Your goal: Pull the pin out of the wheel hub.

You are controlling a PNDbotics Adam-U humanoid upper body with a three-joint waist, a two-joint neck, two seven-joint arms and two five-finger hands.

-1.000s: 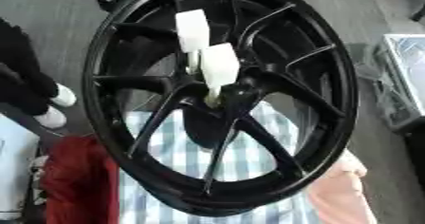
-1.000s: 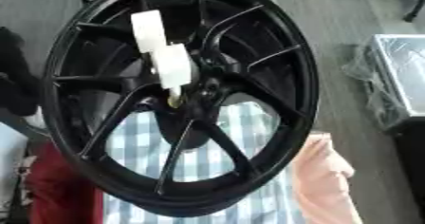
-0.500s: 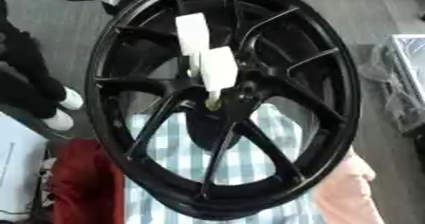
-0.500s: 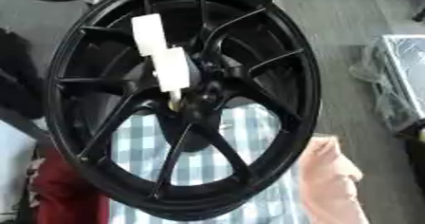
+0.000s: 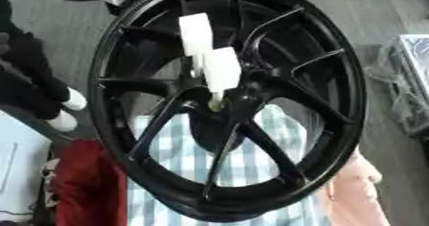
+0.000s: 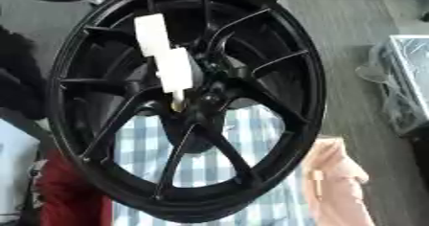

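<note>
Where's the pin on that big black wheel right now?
The white pin stands near the middle of the left eye view, its lower tip at the hub of the black wheel, roughly upright.

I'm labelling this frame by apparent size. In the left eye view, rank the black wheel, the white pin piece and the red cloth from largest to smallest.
1. Black wheel, by far the largest.
2. Red cloth, partly hidden behind the rim.
3. White pin piece, smallest, though it sits nearer the camera.
</note>
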